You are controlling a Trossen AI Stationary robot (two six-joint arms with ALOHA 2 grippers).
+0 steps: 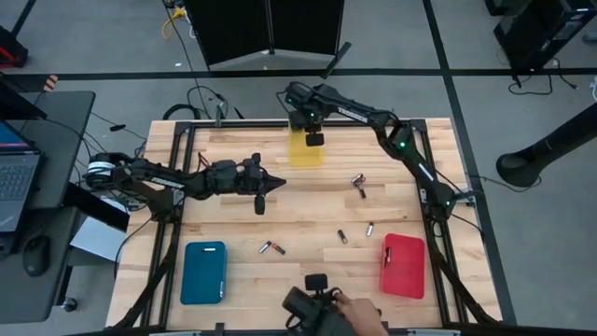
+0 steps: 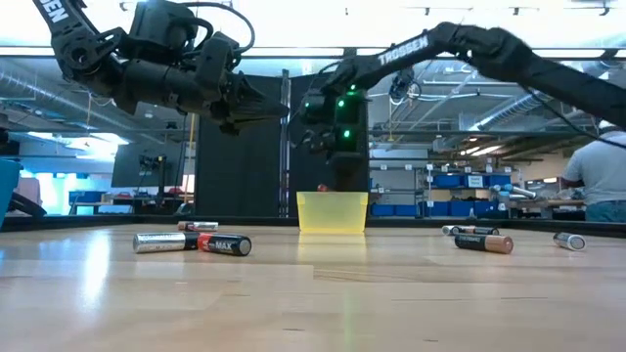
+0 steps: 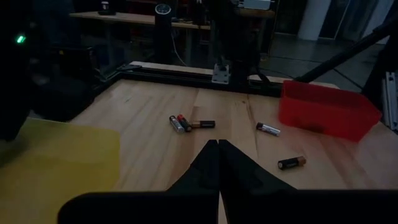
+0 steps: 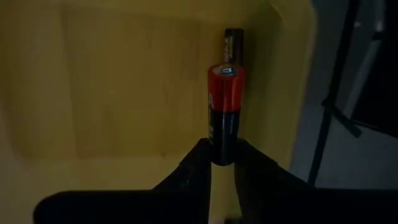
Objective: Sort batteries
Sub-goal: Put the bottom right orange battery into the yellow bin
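Note:
My right gripper [image 1: 314, 139] hangs over the yellow tray [image 1: 305, 152] at the table's far side, shut on a black and red battery [image 4: 225, 99]. Another dark battery [image 4: 233, 43] lies inside the tray against its wall. My left gripper [image 1: 280, 184] is shut and holds nothing. It points level toward the table's right, above the table's middle. Several loose batteries lie on the wood: a pair [image 1: 271, 248] near the front, two [image 1: 342, 237] [image 1: 369, 228] by the red tray and some [image 1: 359, 183] right of centre. My right gripper pinches the battery's black end [image 4: 222, 146] between its two fingers, coming from above and pointing steeply down. The battery hangs lengthwise below the fingertips, red end [image 4: 226, 74] downward, lifted clear. In the low view its red end [image 2: 323, 188] shows just above the tray's rim.
A blue tray [image 1: 203, 272] sits at the front left and a red tray [image 1: 403, 265] at the front right. A person's hand [image 1: 359, 306] with a dark device is at the table's near edge. Bare wood lies between the trays.

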